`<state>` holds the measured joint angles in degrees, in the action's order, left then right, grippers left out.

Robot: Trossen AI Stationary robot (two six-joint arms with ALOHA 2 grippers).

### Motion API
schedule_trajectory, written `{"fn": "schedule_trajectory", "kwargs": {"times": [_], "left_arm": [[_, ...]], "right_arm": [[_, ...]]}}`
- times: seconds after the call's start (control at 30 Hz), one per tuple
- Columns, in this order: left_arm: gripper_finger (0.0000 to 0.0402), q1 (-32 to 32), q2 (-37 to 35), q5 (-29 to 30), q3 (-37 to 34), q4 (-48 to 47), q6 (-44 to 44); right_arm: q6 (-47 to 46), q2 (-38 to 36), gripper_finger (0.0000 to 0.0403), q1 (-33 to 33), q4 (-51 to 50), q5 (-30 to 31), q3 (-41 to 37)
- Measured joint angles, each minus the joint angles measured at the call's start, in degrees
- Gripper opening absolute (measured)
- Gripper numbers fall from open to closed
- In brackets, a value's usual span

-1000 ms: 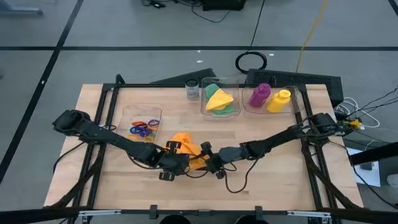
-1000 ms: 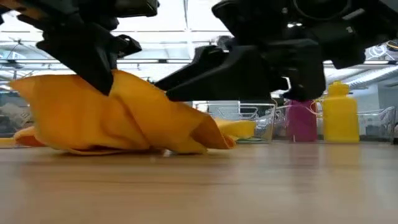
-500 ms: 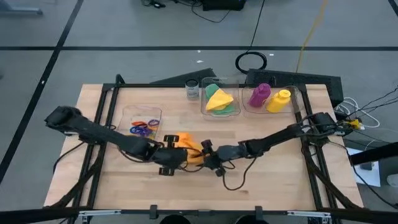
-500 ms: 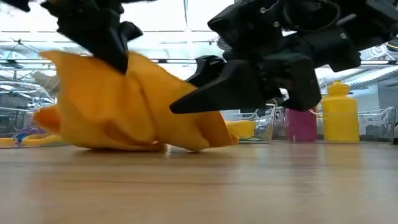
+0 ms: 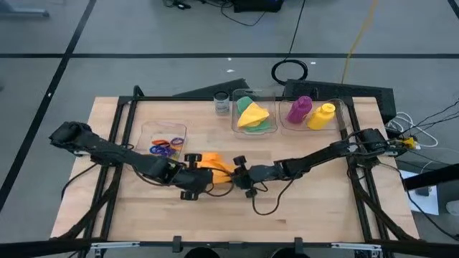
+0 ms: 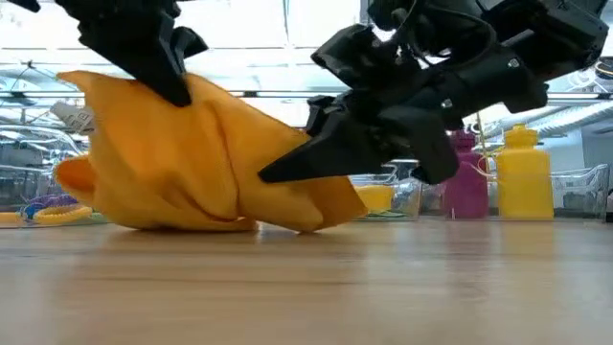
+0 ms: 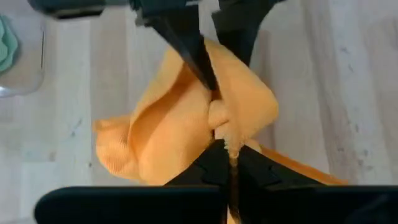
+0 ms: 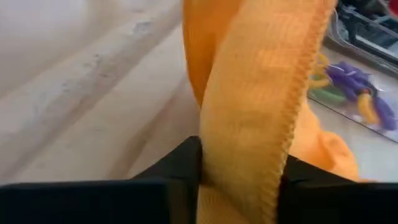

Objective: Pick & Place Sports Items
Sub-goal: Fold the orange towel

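Green and yellow cloths (image 5: 252, 115) and 2 bottles (image 5: 310, 112) sit boxed; rings (image 5: 166, 146) in their box. Outstanding: the orange cloth (image 5: 211, 165), mid-counter (image 5: 315, 208), pinched by the clenched left tool (image 7: 219, 124); the right tool (image 8: 239, 177) is open around its edge.

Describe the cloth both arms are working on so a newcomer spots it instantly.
On the wooden table, look front of centre, where the left gripper and right gripper meet. The orange cloth bunched between them is the only cloth outside a clear box.
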<state>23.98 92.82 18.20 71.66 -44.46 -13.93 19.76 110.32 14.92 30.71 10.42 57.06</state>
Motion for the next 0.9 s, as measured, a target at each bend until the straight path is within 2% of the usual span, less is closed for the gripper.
{"fn": "schedule_trajectory", "kwargs": {"times": [0.3,0.43,0.63,0.8,0.9], "left_arm": [[0.0000,0.1,0.0,0.3,0.0,-2.5,-2.2],[0.0000,0.1,0.0,0.3,0.0,-2.5,-1.3],[0.0000,0.0,0.0,0.3,0.4,-2.3,3.2],[0.0000,-0.5,0.1,0.3,6.4,-4.8,7.9],[0.0000,-0.7,0.1,1.0,11.6,-7.0,11.7]], "right_arm": [[3.2,-0.7,0.0001,0.7,-1.4,1.8,0.0],[4.1,-4.1,0.0006,1.2,-3.6,2.7,0.0],[3.3,-13.4,0.0001,2.7,-12.1,4.8,0.0],[2.0,-20.9,0.0000,3.5,-20.3,5.0,0.0],[2.0,-25.2,0.0000,3.9,-24.7,7.7,0.0]]}}
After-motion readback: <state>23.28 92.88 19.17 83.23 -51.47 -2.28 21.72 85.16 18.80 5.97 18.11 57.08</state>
